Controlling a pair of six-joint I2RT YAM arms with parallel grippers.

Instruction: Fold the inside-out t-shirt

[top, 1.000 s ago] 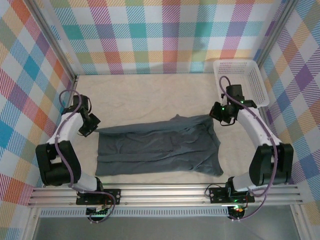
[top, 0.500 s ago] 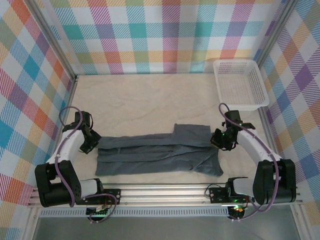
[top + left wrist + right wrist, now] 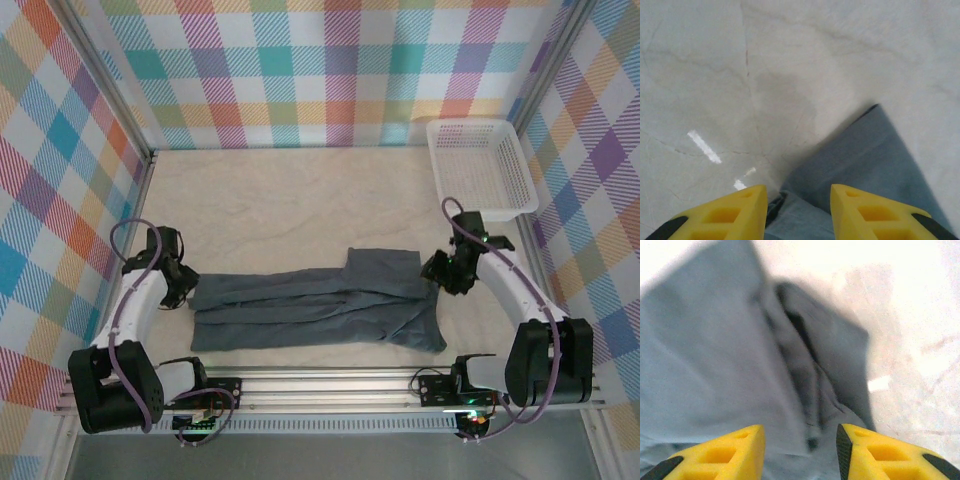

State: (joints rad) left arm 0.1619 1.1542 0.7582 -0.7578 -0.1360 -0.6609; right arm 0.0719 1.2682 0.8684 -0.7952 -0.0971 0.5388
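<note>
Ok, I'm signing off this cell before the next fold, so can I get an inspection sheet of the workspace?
Surface: pale table, faintly marked.
Job's things: t-shirt lying flat as a long band across the near side.
Clutter: white basket in the far right corner, apart from the shirt.
Grippers: left gripper open over the shirt's left end; right gripper open over its right end.
Cables: purple cables looped along both arms, off the cloth.
Surroundings: plaid walls; metal rail at the near edge.

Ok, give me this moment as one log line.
shirt: dark grey t-shirt folded lengthwise, flat on table | left gripper: open at its left end | right gripper: open over its right end
</note>
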